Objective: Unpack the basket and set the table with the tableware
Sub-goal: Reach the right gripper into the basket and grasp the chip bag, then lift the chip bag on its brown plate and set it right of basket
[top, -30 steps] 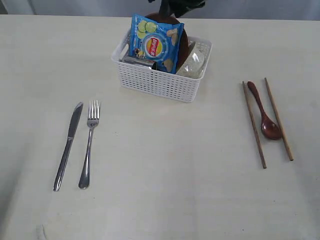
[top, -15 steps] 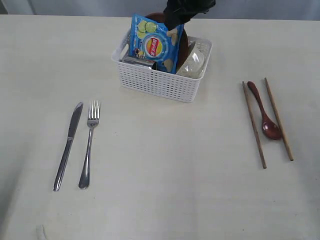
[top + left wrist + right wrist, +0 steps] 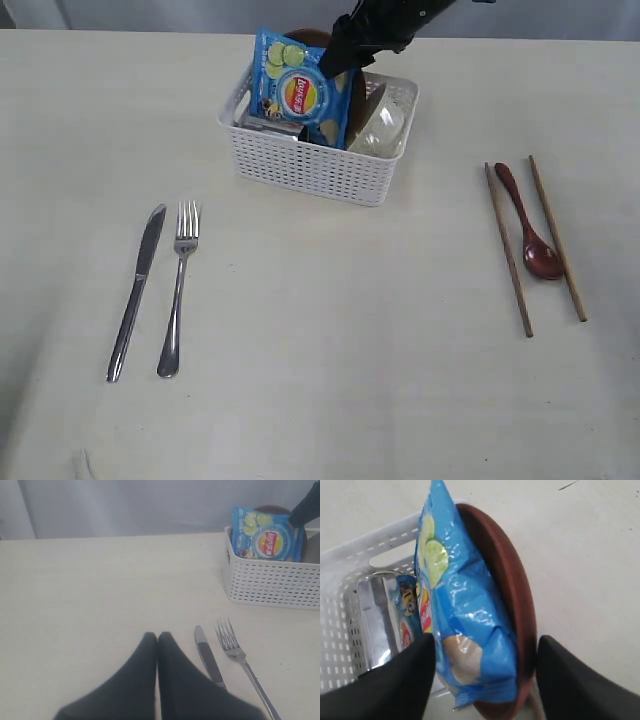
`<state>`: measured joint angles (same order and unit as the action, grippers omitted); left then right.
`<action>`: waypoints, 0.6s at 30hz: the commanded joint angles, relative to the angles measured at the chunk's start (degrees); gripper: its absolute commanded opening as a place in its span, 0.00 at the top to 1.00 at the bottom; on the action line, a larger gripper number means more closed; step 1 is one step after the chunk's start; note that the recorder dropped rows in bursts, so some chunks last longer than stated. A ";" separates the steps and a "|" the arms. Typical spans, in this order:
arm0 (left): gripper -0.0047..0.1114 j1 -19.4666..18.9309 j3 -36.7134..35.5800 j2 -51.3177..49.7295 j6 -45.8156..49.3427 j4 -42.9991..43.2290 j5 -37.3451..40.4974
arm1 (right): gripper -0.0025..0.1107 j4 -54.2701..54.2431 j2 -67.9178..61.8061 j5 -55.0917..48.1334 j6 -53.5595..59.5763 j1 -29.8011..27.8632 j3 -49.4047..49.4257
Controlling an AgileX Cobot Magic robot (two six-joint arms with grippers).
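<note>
Honestly, right gripper point(image 3: 485, 650) is spread wide with bag point(image 3: 462, 615) and plate point(image 3: 519, 605) both between its fingers point(image 3: 395, 680), so closing probably grabs the bag too.

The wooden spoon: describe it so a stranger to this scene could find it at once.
On the pale table, look right of the white basket in the exterior view. Two thin chopsticks lie there; the spoon lies between them, shorter, darker reddish-brown, with a rounded end.
</note>
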<state>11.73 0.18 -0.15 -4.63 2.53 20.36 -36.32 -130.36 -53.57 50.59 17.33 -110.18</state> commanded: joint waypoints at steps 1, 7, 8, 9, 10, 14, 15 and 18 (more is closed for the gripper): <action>0.96 0.29 -0.18 0.15 -0.24 0.47 -0.61 | 0.66 -0.67 -0.36 -2.25 1.21 -0.09 -0.32; 0.96 0.29 -0.18 0.15 -0.24 0.47 -0.61 | 0.98 -0.67 0.01 -2.34 1.31 -0.09 -0.32; 0.96 0.29 -0.18 0.15 -0.24 0.47 -0.61 | 0.98 -0.67 0.26 -2.34 1.30 -0.09 -0.32; 0.96 0.29 -0.18 0.15 -0.24 0.47 -0.61 | 0.98 -0.67 0.72 -2.24 1.30 -0.09 -0.32; 0.96 0.29 -0.18 0.15 -0.24 0.47 -0.61 | 0.98 -0.67 1.08 -2.24 1.45 -0.09 -0.32; 0.96 0.29 -0.18 0.15 -0.24 0.47 -0.61 | 0.98 -0.49 3.39 -1.75 1.44 -0.22 -0.43; 0.96 0.29 -0.18 0.15 -0.24 0.47 -0.61 | 0.98 -0.49 4.22 -1.32 1.44 -0.22 -0.43; 0.96 0.29 -0.18 0.15 -0.24 0.47 -0.61 | 0.98 -0.87 6.59 -0.25 1.44 -0.69 -0.43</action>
<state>11.73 0.18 -0.15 -4.63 2.53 20.36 -35.91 -126.66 -54.07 51.49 17.21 -110.41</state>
